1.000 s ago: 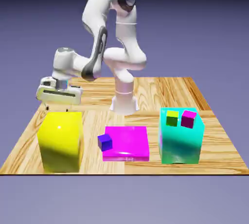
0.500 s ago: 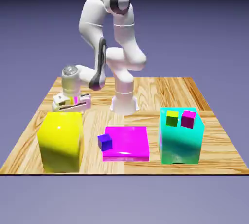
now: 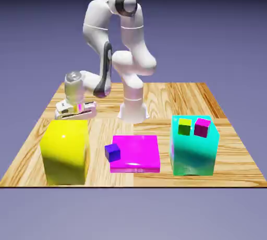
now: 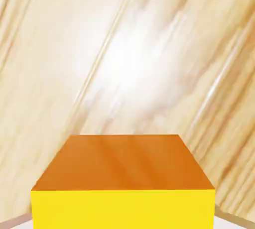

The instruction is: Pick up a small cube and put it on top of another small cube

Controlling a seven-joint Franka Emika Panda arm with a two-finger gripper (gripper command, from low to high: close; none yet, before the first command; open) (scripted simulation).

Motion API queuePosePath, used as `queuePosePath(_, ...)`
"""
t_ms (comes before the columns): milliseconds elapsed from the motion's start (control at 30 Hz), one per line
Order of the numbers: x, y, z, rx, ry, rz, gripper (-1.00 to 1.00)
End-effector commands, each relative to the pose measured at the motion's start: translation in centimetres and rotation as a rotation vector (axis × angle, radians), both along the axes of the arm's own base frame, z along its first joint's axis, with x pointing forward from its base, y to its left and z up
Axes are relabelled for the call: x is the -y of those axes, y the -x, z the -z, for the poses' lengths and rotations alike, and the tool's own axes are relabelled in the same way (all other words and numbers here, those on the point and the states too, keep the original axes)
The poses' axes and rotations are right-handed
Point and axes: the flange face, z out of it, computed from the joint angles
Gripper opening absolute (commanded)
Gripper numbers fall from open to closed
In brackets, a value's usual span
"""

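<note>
In the hand view the small cube (image 4: 123, 166), orange on one face and bright yellow on the other, fills the bottom middle, large and close, over the wooden table; it covers nearly all of the fingers. My gripper (image 3: 76, 110) is shut on it. In the exterior view the hand hangs low over the table just behind the large yellow block (image 3: 64, 151), at the exterior view's left, and the block hides the orange and yellow cube there. A small blue cube (image 3: 112, 152) rests at the left edge of the flat magenta slab (image 3: 136, 153).
A tall cyan block (image 3: 193, 147) at the exterior view's right carries a small olive-green cube (image 3: 184, 126) and a small magenta cube (image 3: 202, 127). The robot's base (image 3: 132, 109) stands behind the slab. The table's front edge runs just before the blocks.
The hand has swung toward the exterior view's right, turned and come down behind the yellow block. Its jaws, open before, have shut on the orange and yellow cube.
</note>
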Motion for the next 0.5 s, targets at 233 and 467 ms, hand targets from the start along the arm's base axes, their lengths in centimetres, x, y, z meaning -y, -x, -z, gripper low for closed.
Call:
queuePosePath(233,3.2,-7.8,-9.7,0.162,0.003,0.331,-1.0)
queuePosePath(467,1.1,-13.5,-16.1,0.194,-0.155,0.63,-1.0)
